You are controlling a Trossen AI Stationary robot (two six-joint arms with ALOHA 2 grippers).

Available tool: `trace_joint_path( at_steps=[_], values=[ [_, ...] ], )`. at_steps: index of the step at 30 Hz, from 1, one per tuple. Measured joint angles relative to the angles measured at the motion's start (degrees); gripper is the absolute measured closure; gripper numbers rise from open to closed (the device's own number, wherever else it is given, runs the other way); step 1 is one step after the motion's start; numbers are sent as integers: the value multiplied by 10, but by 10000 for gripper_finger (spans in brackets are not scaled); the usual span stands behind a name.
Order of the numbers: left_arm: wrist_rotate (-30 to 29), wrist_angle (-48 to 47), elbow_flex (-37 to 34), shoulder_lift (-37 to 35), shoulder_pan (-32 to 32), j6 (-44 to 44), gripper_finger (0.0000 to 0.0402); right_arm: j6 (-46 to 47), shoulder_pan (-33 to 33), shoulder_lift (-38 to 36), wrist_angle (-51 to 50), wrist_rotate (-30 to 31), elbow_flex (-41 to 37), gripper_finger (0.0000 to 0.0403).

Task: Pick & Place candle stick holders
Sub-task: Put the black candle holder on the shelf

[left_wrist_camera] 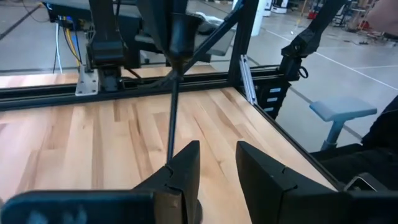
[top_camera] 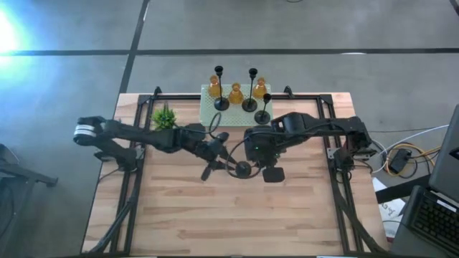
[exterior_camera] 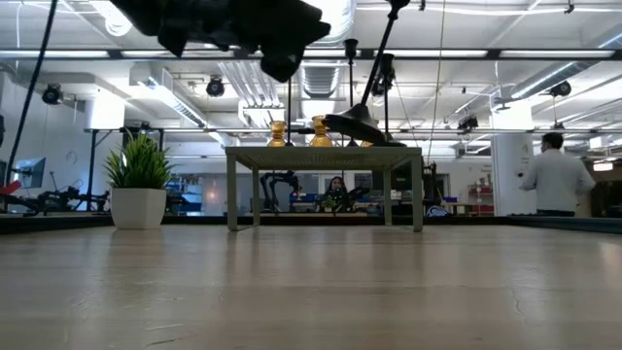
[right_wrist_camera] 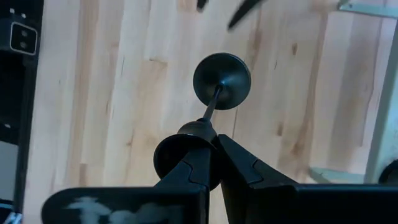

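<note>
A mint-green perforated stand (top_camera: 208, 107) at the table's far edge carries three amber holders (top_camera: 236, 92) and three slim black holders (top_camera: 250, 89). A fourth black holder (right_wrist_camera: 222, 81) is in my right gripper (right_wrist_camera: 217, 146), which is shut on it above the table's middle (top_camera: 252, 159). In the low view this holder (exterior_camera: 362, 122) hangs tilted in the air, base lowest. My left gripper (left_wrist_camera: 217, 168) is open just to the left of it (top_camera: 215, 154). The holder's thin stem (left_wrist_camera: 171, 118) stands just beyond one left finger, not between the two. My right gripper pinches the black holder's cup end (right_wrist_camera: 198, 130) between its two fingers, which come from above and point down. The stem and the round base (right_wrist_camera: 222, 81) hang below the fingers, tilted and clear of the table.
A small green potted plant (top_camera: 164, 117) stands left of the stand. Black frame rails (top_camera: 136, 154) run along the table's left, right and far sides. Bare wood (top_camera: 237, 215) lies toward the near edge. A person (exterior_camera: 556, 175) stands in the room beyond.
</note>
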Motion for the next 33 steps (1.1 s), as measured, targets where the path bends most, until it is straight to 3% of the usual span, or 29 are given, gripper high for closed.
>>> trace_joint_path(
  at_steps=[16, 33],
  values=[
    [-1, -22, 113, 109, 0, 20, 294, -25, -1, 5, -6, 0, 13, 392],
    [1, -21, 147, 131, 0, 21, 294, -28, -1, 5, 3, 0, 13, 392]
  ],
)
